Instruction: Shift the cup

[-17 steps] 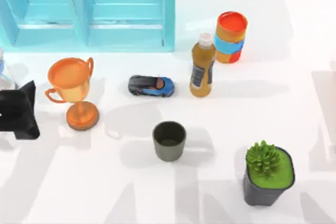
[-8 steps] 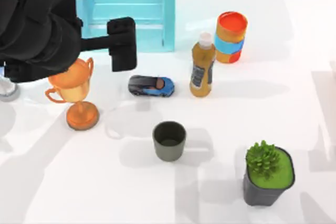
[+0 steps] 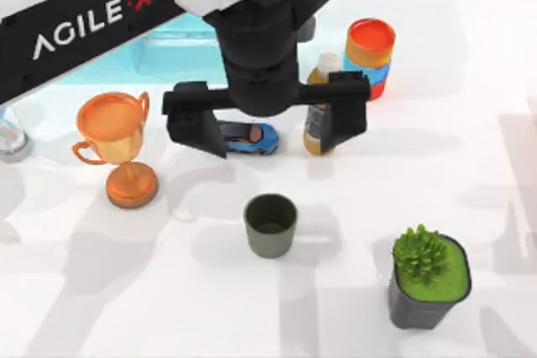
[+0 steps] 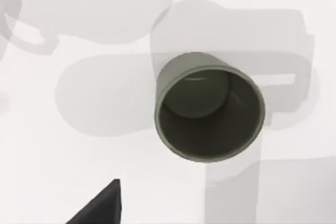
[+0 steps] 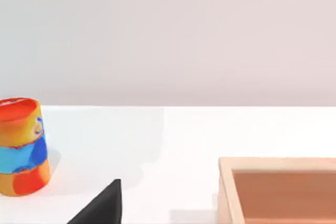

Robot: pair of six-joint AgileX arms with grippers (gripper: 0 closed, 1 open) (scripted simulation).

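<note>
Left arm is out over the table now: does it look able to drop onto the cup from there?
Probably yes. The left gripper hangs open above the toy car and bottle, just behind the cup, which stands upright with bare table around it; its rim shows unobstructed in the left wrist view.

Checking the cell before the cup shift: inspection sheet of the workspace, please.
Surface: white table, shadowed.
Job's things: small dark grey-olive handleless cup, upright, untouched.
Clutter: orange two-handled trophy goblet; blue-and-black toy car; amber plastic bottle with white cap; orange-and-blue can; dark square pot with green plant; turquoise cabinet; tan wooden tray.
Grippers: left claw open, above the cup area; right claw parked, one finger visible.
Cables: nothing seen.
Surroundings: plain pale wall.
</note>
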